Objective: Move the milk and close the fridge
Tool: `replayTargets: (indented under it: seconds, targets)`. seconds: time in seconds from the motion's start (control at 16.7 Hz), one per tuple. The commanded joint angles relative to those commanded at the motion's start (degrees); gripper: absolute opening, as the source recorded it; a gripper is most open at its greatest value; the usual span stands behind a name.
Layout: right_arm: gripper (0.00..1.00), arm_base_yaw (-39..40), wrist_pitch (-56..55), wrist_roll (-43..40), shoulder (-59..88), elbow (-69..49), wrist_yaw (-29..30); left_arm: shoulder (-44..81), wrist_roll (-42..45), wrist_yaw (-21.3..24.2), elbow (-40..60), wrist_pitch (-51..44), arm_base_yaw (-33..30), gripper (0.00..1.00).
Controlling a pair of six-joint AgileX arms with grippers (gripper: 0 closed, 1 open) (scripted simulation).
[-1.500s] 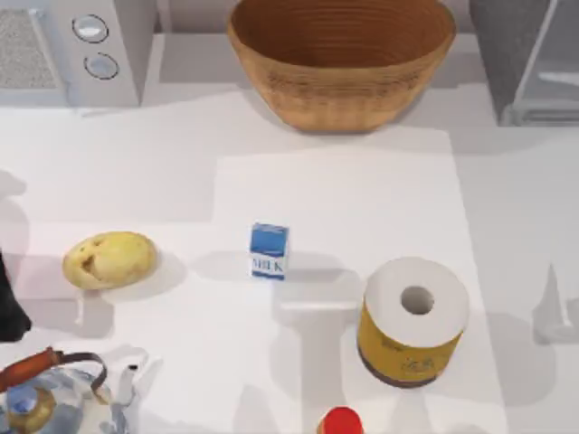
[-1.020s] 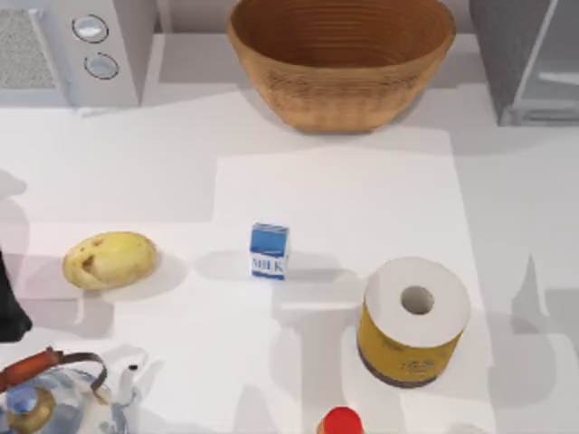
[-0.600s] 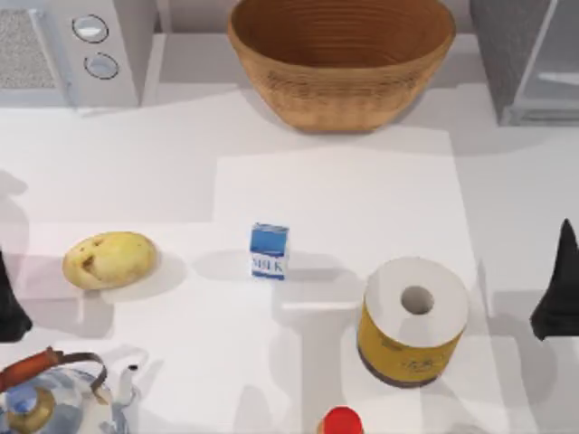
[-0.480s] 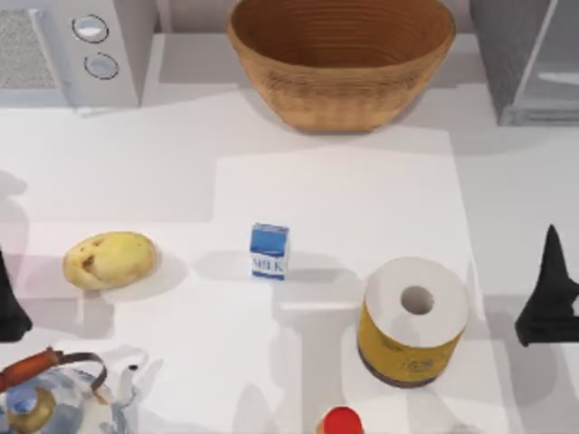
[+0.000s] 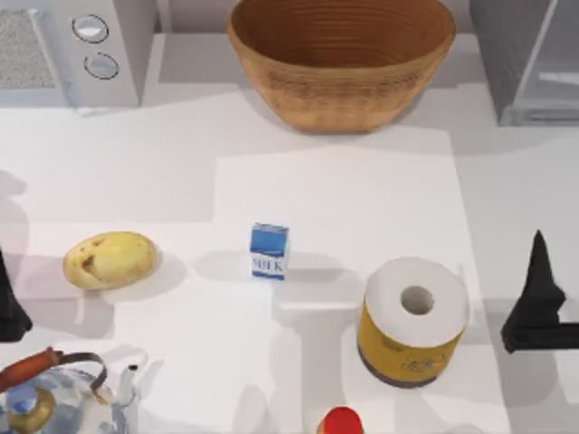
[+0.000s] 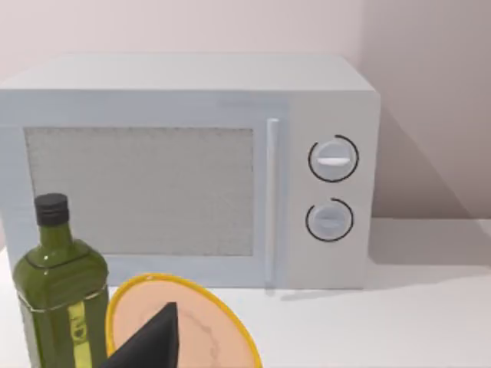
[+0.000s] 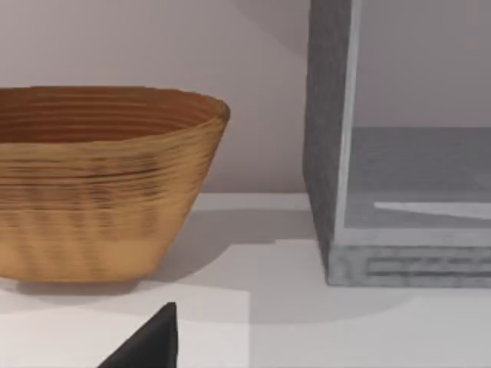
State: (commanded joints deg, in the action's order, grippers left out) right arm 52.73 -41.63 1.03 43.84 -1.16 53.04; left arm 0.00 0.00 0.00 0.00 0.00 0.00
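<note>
At the far left edge of the desk point(image 5: 181, 181) the left tool point(image 5: 9, 303) sits parked, a dark shape just clear of the potato point(image 5: 110, 259); whether it is apart or together I cannot tell. Behind it, at the desk's far left corner, stands the light-grey microwave point(image 5: 77, 50) with two round knobs, and the left wrist view faces that microwave with a green bottle point(image 6: 57, 299) and a yellow-rimmed plate point(image 6: 196, 330) in front of it. In the near left corner lies a blue-patterned kettle point(image 5: 54, 393) with a brown handle.

Moving right, the milk point(image 5: 269, 250) stands upright near the middle of the desk, apart from everything around it, its lettering facing the near edge. A large woven basket point(image 5: 341, 59) stands behind it against the far side. To the milk's right and nearer the front stands the yellow-wrapped paper roll point(image 5: 413, 333), upright, with a red cap point(image 5: 340, 421) at the near edge beside it.

The right tool point(image 5: 540, 303) is over the right side of the desk, beyond the paper roll, so the roll stands between it and the milk and the two are well apart. I cannot tell if it is apart or together. In the far right corner the fridge point(image 5: 529, 59) shows its dark-grey body and pale door panel; the right wrist view looks into its open interior.
</note>
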Motion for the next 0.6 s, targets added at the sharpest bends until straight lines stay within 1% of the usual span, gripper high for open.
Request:
replayTargets:
  seconds: [0.18, 0.3, 0.42, 0.6]
  targets:
    - [1.00, 0.5, -0.3, 1.1, 1.9, -1.9, 0.2, 0.0, 0.0, 0.0, 0.0, 0.0, 0.0, 1.00]
    - [1.00, 1.6, -0.7, 3.4, 6.2, -6.2, 0.7, 0.0, 0.0, 0.0, 0.0, 0.0, 0.0, 1.00]
    - [1.00, 3.1, -0.8, 6.8, 13.0, -12.9, 1.6, 0.0, 0.0, 0.0, 0.0, 0.0, 0.0, 1.00]
    - [1.00, 5.7, 0.9, 13.6, 27.1, -26.4, 3.9, 0.0, 0.0, 0.0, 0.0, 0.0, 0.0, 1.00]
